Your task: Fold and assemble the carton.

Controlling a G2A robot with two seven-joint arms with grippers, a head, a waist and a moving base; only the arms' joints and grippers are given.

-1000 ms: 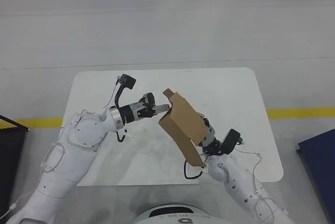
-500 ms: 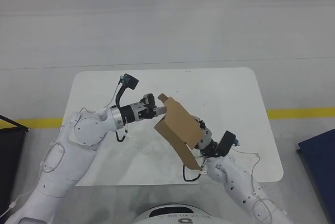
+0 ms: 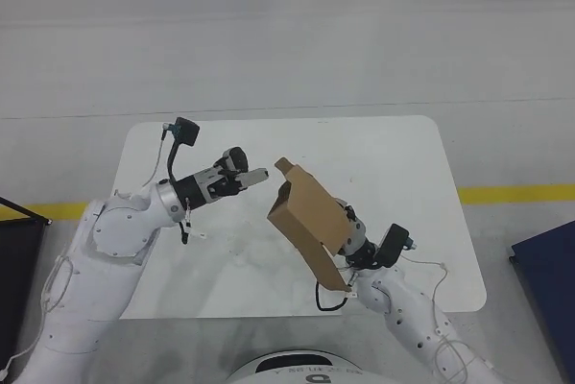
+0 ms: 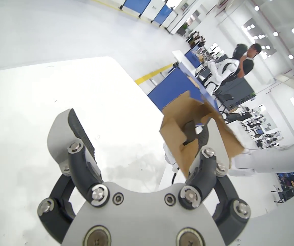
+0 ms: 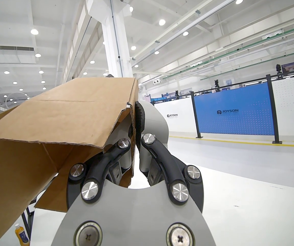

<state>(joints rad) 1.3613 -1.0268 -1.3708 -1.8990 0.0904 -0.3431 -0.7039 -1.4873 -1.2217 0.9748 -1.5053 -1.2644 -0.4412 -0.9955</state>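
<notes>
A brown cardboard box (image 3: 311, 223) is held up in the air over the front part of the white desk (image 3: 393, 163), a bit toward the robot's right side. The box is tilted, with one end low near the robot and the other end higher up. It does not look like it touches the desk. The right claw (image 3: 348, 234) is closed tight on the box. In the right wrist view, the right claw (image 5: 134, 119) pinches one thin wall of the box (image 5: 67, 119) between its two fingers, at the low end, and the flaps there hang loose with rough edges. The left claw (image 3: 251, 174) is open and holds nothing. It hangs over the desk on the robot's left side, with its tips pointing at the high end of the box, near it but not touching it. In the left wrist view, the left claw (image 4: 140, 121) has its two fingers spread wide apart, and the open end of the box (image 4: 174, 135) faces it, with a small flap bent inward. The desk (image 4: 60, 83) lies under the open claw. A yellow line (image 3: 527, 193) runs along the grey floor beside the desk.
</notes>
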